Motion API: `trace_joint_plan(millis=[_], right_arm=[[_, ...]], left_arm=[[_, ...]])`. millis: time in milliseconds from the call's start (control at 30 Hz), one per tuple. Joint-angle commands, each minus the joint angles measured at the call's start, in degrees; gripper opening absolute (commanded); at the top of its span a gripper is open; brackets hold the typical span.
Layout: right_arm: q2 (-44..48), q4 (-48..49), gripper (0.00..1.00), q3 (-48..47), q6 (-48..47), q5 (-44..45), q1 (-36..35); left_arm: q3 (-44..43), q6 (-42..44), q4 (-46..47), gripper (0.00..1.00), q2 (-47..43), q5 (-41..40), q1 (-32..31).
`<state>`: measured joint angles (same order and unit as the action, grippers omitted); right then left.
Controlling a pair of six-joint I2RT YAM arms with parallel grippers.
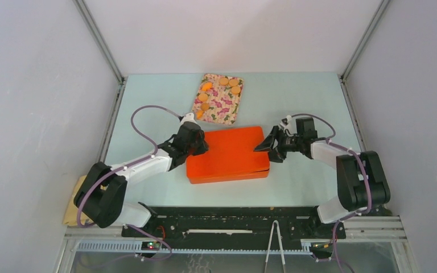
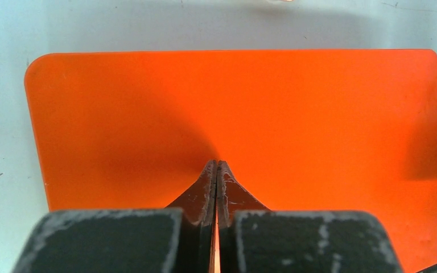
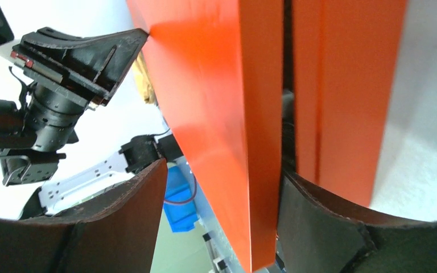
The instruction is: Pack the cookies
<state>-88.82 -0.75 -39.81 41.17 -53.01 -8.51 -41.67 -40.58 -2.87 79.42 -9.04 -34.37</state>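
orange box [image 1: 227, 153], floral tray [image 1: 227, 109], tan cookies [image 1: 229, 85]

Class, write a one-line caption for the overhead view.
Shut left gripper and open right gripper flank an orange rectangular box; tan round cookies lie on a floral mat.

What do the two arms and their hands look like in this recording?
The left arm and right arm both have white links and bulky black joints. A thin purple cable loops along each from base to wrist. The left hand is black, its tapered fingers scuffed with whitish wear. The right hand has dark, curved fingers.
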Motion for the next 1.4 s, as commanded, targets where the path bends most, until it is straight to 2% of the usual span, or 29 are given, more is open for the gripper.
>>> trace_joint_plan(millis=[0,300,367,433,533,633,667,767,933,1100,1367], right_arm=[[5.3,-12.8,0.73,-1.4,-4.9,8.0,2.9],[14.7,-26.0,0.65,-4.6,-9.9,19.4,6.9],[15.2,-27.5,0.60,-5.6,-10.9,22.7,6.8],[13.8,-28.3,0.50,-6.4,-11.9,25.1,6.5],[10.6,-27.5,0.24,-7.1,-12.3,26.0,5.8],[7.4,-25.9,0.07,-7.8,-11.9,27.3,4.8],[6.3,-25.6,0.05,-8.3,-11.9,27.8,4.4],[3.2,-25.4,0.00,-10.5,-12.4,30.3,3.5],[-3.3,-24.6,0.00,-14.2,-12.7,30.8,2.4],[-6.9,-24.7,0.00,-16.5,-12.9,30.5,0.7],[-8.0,-23.8,0.00,-17.5,-11.8,26.9,-4.1]], left_arm=[[0.4,0.4,-5.6,0.00,2.5,1.5,-0.6],[-0.7,0.3,-4.0,0.00,5.0,3.9,-0.8],[-1.2,0.3,-3.8,0.00,5.6,4.4,-0.9],[-2.1,0.4,-4.1,0.00,5.7,4.9,-1.0],[-4.6,0.2,-7.1,0.00,2.7,4.2,-1.0],[-8.3,-0.4,-14.5,0.00,-4.7,-1.3,-0.9],[-9.3,-1.0,-17.7,0.00,-7.2,-5.3,-0.7],[-10.8,-3.0,-27.0,0.00,-13.1,-12.0,1.2],[-6.9,-7.8,-36.5,0.00,-14.2,-18.7,3.0],[-3.0,-10.1,-36.0,0.00,-9.2,-17.8,3.0],[-8.4,-8.5,-34.4,0.00,3.3,-12.3,0.1]])
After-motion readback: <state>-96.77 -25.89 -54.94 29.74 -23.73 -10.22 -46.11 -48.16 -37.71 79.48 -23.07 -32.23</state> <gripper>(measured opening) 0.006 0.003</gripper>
